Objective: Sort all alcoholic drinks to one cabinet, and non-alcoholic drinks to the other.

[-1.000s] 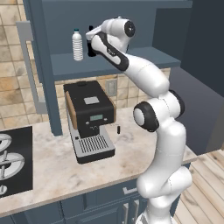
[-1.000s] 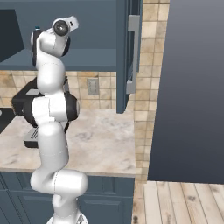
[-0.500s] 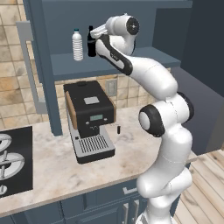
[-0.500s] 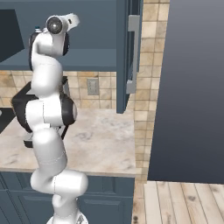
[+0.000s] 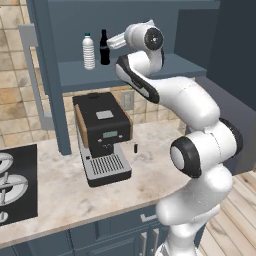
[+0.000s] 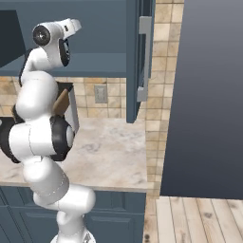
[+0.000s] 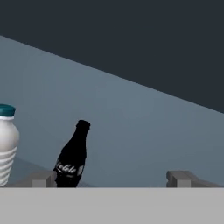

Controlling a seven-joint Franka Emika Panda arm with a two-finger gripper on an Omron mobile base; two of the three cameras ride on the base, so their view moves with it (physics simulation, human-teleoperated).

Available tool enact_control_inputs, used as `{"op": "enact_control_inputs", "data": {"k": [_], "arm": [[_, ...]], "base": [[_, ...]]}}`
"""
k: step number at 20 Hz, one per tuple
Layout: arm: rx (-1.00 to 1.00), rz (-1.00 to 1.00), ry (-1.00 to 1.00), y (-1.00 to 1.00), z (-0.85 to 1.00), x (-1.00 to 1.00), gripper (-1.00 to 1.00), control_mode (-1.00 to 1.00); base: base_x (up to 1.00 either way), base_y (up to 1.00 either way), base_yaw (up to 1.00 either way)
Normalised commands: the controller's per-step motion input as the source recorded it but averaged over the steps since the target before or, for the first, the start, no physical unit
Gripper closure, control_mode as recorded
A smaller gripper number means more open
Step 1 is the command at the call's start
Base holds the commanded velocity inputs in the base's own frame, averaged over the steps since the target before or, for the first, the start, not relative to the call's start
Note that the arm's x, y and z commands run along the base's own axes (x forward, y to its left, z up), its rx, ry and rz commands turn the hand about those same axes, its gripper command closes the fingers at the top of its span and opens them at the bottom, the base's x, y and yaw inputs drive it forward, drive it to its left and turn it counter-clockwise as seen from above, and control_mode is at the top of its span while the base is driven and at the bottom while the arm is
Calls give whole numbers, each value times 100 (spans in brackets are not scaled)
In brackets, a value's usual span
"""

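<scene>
A small black cola bottle (image 5: 104,47) with a white-lettered label stands upright on the open cabinet's shelf (image 5: 85,76). A clear ribbed water bottle (image 5: 88,51) with a teal cap stands just left of it. My gripper (image 5: 111,43) hovers just right of the cola bottle, at neck height. In the hand view the gripper (image 7: 113,179) is open, with nothing between its fingertips (image 7: 43,178). The cola bottle (image 7: 71,157) stands beyond the left tip. The water bottle (image 7: 6,144) is at the left edge.
A black coffee machine (image 5: 102,135) stands on the counter under the shelf. The cabinet's open door (image 5: 47,75) hangs to the left, and a black cooktop (image 5: 15,185) lies at the far left. Another open door (image 6: 140,57) and a tall dark panel (image 6: 209,95) stand to the right.
The hand has drawn back a little to the right, away from the cola bottle, which stays standing on the shelf. The elbow has swung down and outward. The jaws stayed open.
</scene>
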Motion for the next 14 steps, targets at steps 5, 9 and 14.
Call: {"op": "enact_control_inputs", "data": {"k": [5,9,14], "arm": [[0,-9,-2,-15,1,-77,-100,-100],[0,-9,0,-14,9,-78,-100,-100],[0,-10,1,-14,22,-76,-100,-100]], "base": [[0,0,0],[0,0,0],[0,0,0]]}}
